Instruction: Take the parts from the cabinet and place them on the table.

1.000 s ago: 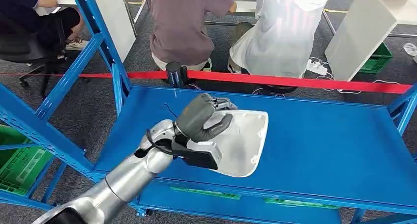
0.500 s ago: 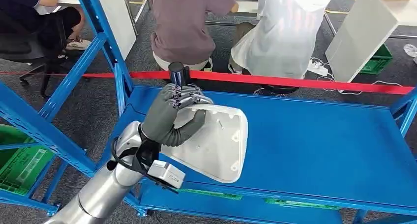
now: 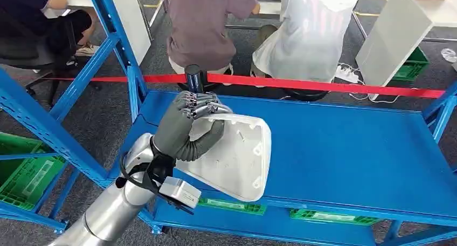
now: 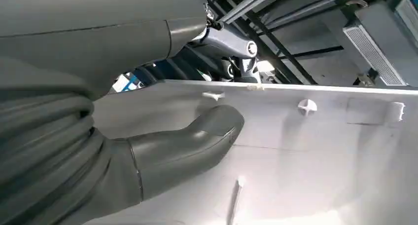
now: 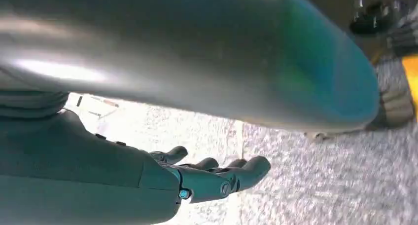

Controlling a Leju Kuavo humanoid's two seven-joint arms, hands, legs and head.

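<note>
Clearly the left hand [image 3: 186, 128] grips the white part [image 3: 237, 158] at its upper edge, thumb on the inner face, above the blue shelf [image 3: 350, 149]. From the wrist the thumb [image 4: 197, 141] presses on the white plastic. The right hand [image 5: 197, 178] hangs with fingers spread, holding nothing, over grey floor [image 5: 320, 185].

Blue shelf deck [image 3: 350, 154] bare to the right of the white part [image 3: 237, 159], wide room for a hand there; left side boxed in by blue uprights [image 3: 116, 35] and slanted brace [image 3: 81, 79]; red tape [image 3: 323, 87] w/ black post [image 3: 194, 79] runs along far edge, seated people [image 3: 205, 25] just beyond; green crates [image 3: 27, 176] low at left
</note>
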